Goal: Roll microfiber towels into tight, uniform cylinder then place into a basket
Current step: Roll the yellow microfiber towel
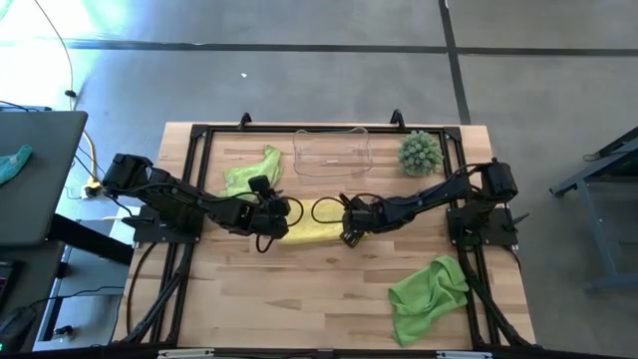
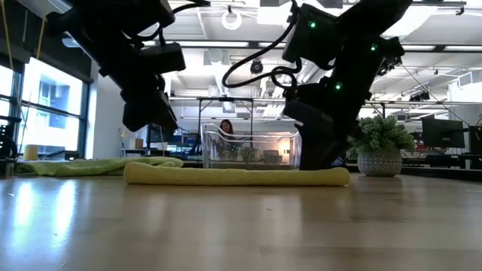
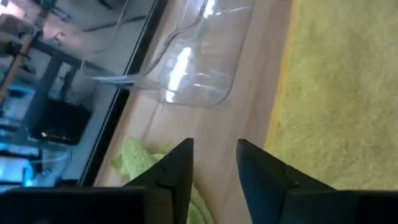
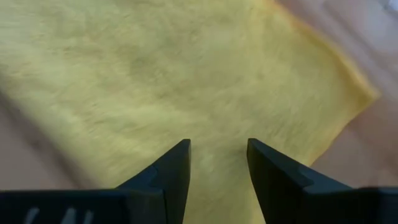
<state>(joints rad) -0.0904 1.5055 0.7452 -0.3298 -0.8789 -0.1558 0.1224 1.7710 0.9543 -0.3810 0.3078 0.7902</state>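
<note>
- The yellow towel [image 2: 236,176] lies in front of the basket [image 1: 332,152] as a low, partly rolled strip, mid-table; it looks flat and loose rather than cylindrical, so I judge the rolling is unfinished.
- Nearest the table's front edge, well in front of the basket and off to its right, a crumpled green towel [image 1: 427,296] waits untouched.
- The left gripper [image 1: 276,214] hovers at the yellow strip's left end, its fingers [image 3: 177,171] a narrow gap apart and holding nothing.
- The right gripper [image 1: 350,221] sits over the strip's right end, jaws likewise narrowly parted and empty, with yellow cloth directly beneath.
- To roll well: both grippers should pinch the same long edge level with one another, then turn it over evenly so neither end runs ahead.
- Keep the roll pressed to the table while turning; slack would likely leave a cone or a loose tube.
- A second green towel [image 1: 250,173] lies just left of the basket; keep the roll clear of it.
- The basket stands empty at the far side, a spiky plant [image 1: 420,153] just to its right.
</note>
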